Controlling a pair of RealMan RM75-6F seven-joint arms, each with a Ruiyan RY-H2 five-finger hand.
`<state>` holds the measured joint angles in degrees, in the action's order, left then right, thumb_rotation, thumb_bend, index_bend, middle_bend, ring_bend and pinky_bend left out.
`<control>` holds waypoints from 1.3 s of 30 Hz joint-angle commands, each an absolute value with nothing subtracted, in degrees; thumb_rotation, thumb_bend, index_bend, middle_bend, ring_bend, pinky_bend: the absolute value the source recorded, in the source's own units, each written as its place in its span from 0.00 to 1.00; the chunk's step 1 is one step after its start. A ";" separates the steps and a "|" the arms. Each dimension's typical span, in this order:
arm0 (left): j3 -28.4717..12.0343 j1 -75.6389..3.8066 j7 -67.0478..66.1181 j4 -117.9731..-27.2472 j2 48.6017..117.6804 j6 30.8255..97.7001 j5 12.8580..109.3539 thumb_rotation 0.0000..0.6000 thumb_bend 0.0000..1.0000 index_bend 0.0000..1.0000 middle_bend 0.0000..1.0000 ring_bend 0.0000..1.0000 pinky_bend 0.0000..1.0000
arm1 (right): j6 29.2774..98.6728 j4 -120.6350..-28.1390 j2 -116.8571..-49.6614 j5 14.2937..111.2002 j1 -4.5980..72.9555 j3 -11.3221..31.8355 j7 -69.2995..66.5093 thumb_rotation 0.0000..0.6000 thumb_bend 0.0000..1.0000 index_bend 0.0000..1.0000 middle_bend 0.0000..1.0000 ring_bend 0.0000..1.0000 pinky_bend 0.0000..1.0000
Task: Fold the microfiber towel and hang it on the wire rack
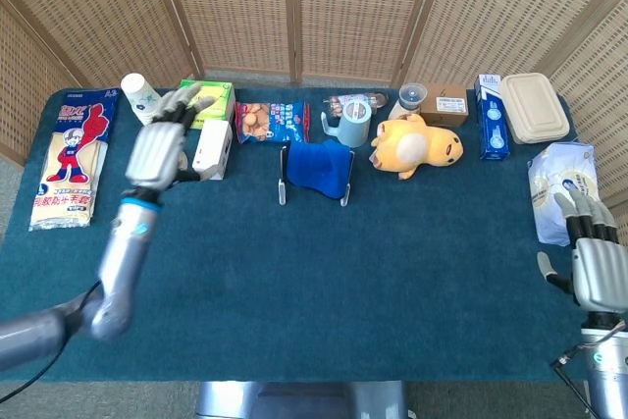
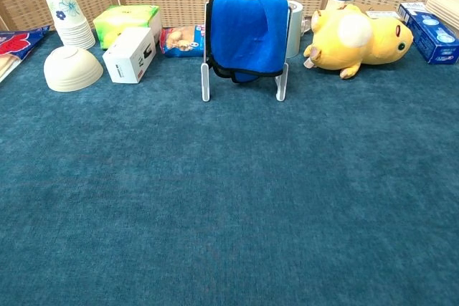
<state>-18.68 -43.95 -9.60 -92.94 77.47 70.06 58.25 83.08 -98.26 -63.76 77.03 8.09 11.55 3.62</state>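
Observation:
The blue microfiber towel [image 1: 317,166] [image 2: 246,34] hangs folded over the white wire rack [image 1: 283,188] [image 2: 205,80] at the middle back of the table. My left hand [image 1: 163,145] hovers open well to the left of the rack, over the white bowl, holding nothing. At the table's right front edge my right hand [image 1: 591,260] stays open and empty, far from the towel. Neither hand shows in the chest view.
Left of the rack stand a white box [image 2: 130,54], a white bowl [image 2: 72,69], stacked paper cups [image 2: 65,16] and a green box [image 2: 128,20]. A snack bag [image 2: 181,39] lies behind. A yellow plush toy [image 2: 356,31], a cup [image 1: 354,125] and boxes are to the right.

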 commanded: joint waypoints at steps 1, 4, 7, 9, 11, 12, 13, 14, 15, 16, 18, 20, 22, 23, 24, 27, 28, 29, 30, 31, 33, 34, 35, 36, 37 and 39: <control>-13.88 -37.15 -6.39 -99.50 71.78 73.87 62.04 1.00 0.20 0.16 0.01 0.00 0.00 | 82.92 -98.81 -63.85 77.32 8.53 11.51 4.78 1.00 0.31 0.03 0.01 0.00 0.00; -10.46 -32.80 -5.69 -102.95 68.11 76.39 65.51 1.00 0.20 0.17 0.02 0.00 0.00 | 82.80 -99.44 -64.10 77.29 8.92 11.43 6.39 1.00 0.31 0.01 0.01 0.00 0.00; -8.06 -29.75 -4.89 -105.10 65.84 78.02 67.87 1.00 0.20 0.17 0.02 0.00 0.00 | 82.58 -99.72 -64.38 77.25 9.12 11.12 7.58 1.00 0.31 0.00 0.00 0.00 0.00; -5.65 -26.87 -4.31 -106.93 63.86 79.57 70.03 1.00 0.20 0.18 0.02 0.00 0.00 | 82.63 -99.91 -64.73 77.35 9.24 10.82 9.00 1.00 0.31 0.00 0.00 0.00 0.00; -2.03 -22.99 -4.81 -108.59 61.70 82.12 72.79 1.00 0.20 0.18 0.02 0.00 0.00 | 82.88 -100.18 -65.16 77.51 9.29 10.37 11.33 1.00 0.31 0.00 0.00 0.00 0.00; -1.00 -21.79 -4.99 -108.79 61.24 83.00 73.89 1.00 0.20 0.18 0.02 0.00 0.00 | 83.00 -100.31 -65.31 77.50 9.29 10.25 12.14 1.00 0.31 0.00 0.00 0.00 0.00; 0.14 -20.50 -5.24 -108.89 60.80 83.92 74.94 1.00 0.20 0.18 0.02 0.00 0.00 | 83.12 -100.44 -65.45 77.54 9.28 10.08 13.00 1.00 0.31 0.00 0.00 0.00 0.00; 1.45 -18.87 -5.44 -108.93 60.34 85.09 76.20 1.00 0.20 0.19 0.02 0.00 0.00 | 83.37 -100.60 -65.65 77.58 9.21 9.85 14.17 1.00 0.31 0.00 0.00 0.00 0.00; 2.33 -17.67 -5.44 -108.90 60.11 86.00 77.11 1.00 0.20 0.19 0.03 0.00 0.00 | 83.58 -100.71 -65.82 77.62 9.17 9.70 15.15 1.00 0.31 0.00 0.00 0.00 0.00; 3.13 -16.47 -5.39 -108.83 59.93 86.94 77.94 1.00 0.20 0.19 0.03 0.00 0.00 | 83.79 -100.77 -65.98 77.71 9.10 9.46 16.13 1.00 0.31 0.00 0.00 0.00 0.00; 4.92 -13.81 -5.50 -108.45 59.57 88.99 79.85 1.00 0.20 0.20 0.03 0.00 0.00 | 84.37 -100.96 -66.45 78.08 8.86 8.90 18.07 1.00 0.31 0.00 0.00 0.00 0.00; 6.53 -11.39 -6.49 -107.38 59.28 91.03 81.95 1.00 0.20 0.20 0.03 0.00 0.00 | 84.83 -101.13 -66.87 78.38 8.57 8.33 19.47 1.00 0.31 0.00 0.00 0.00 0.00; 7.68 -9.30 -8.02 -106.75 59.14 92.73 83.07 1.00 0.20 0.21 0.04 0.00 0.00 | 85.35 -101.18 -67.25 78.65 8.26 7.90 20.60 1.00 0.32 0.00 0.00 0.00 0.00; 8.19 -7.97 -9.00 -106.40 59.29 93.96 83.73 1.00 0.20 0.21 0.04 0.00 0.00 | 85.75 -101.14 -67.50 78.68 7.94 7.60 21.19 1.00 0.32 0.00 0.00 0.00 0.00; 8.44 -7.01 -9.50 -106.10 59.55 94.91 84.23 1.00 0.20 0.21 0.04 0.00 0.00 | 86.08 -101.09 -67.69 78.68 7.65 7.37 21.54 1.00 0.32 0.00 0.00 0.00 0.00; 8.87 -4.29 -9.83 -105.02 60.42 97.48 85.66 1.00 0.20 0.22 0.04 0.00 0.00 | 86.96 -100.87 -68.11 78.59 6.75 6.74 22.03 1.00 0.32 0.00 0.00 0.00 0.00; 8.90 -3.67 -9.74 -104.74 60.61 97.99 86.00 1.00 0.20 0.22 0.04 0.00 0.00 | 87.15 -100.83 -68.14 78.61 6.56 6.64 22.00 1.00 0.32 0.00 0.00 0.00 0.00; 8.92 -3.26 -9.65 -104.59 60.71 98.29 86.15 1.00 0.20 0.22 0.04 0.00 0.00 | 87.26 -100.83 -68.13 78.57 6.44 6.60 21.98 1.00 0.32 0.00 0.00 0.00 0.00; 8.92 -2.72 -9.59 -104.39 60.81 98.63 86.31 1.00 0.20 0.22 0.05 0.00 0.00 | 87.39 -100.85 -68.08 78.53 6.30 6.56 22.00 1.00 0.32 0.00 0.00 0.00 0.00; 8.91 -2.30 -9.64 -104.24 60.83 98.78 86.44 1.00 0.20 0.22 0.05 0.00 0.00 | 87.50 -100.93 -68.02 78.57 6.20 6.54 22.02 1.00 0.32 0.00 0.00 0.00 0.00; 8.55 -1.55 -9.62 -104.06 60.93 99.04 86.46 1.00 0.20 0.22 0.05 0.00 0.00 | 87.73 -100.98 -67.93 78.79 6.08 6.54 22.09 1.00 0.32 0.00 0.00 0.00 0.00; 8.34 -1.31 -9.64 -103.98 61.09 99.11 86.55 1.00 0.20 0.22 0.05 0.00 0.00 | 87.74 -101.04 -67.92 78.87 6.09 6.54 22.17 1.00 0.32 0.00 0.00 0.00 0.00; 8.22 -1.08 -9.70 -103.96 61.21 98.90 86.69 1.00 0.20 0.22 0.05 0.00 0.00 | 87.61 -101.04 -67.93 78.92 6.15 6.54 22.31 1.00 0.32 0.00 0.00 0.00 0.00; 8.11 -0.98 -9.76 -103.96 61.29 98.62 86.74 1.00 0.20 0.22 0.05 0.00 0.00 | 87.48 -100.97 -67.97 78.93 6.20 6.52 22.32 1.00 0.32 0.00 0.00 0.00 0.00; 7.96 -0.91 -9.78 -103.97 61.35 98.39 86.81 1.00 0.20 0.23 0.05 0.00 0.00 | 87.36 -100.89 -68.01 78.91 6.25 6.54 22.31 1.00 0.32 0.00 0.00 0.00 0.00; 7.52 -0.81 -9.72 -103.96 61.54 97.74 86.78 1.00 0.20 0.23 0.05 0.00 0.00 | 87.00 -100.76 -68.08 78.97 6.39 6.51 22.17 1.00 0.32 0.00 0.00 0.00 0.00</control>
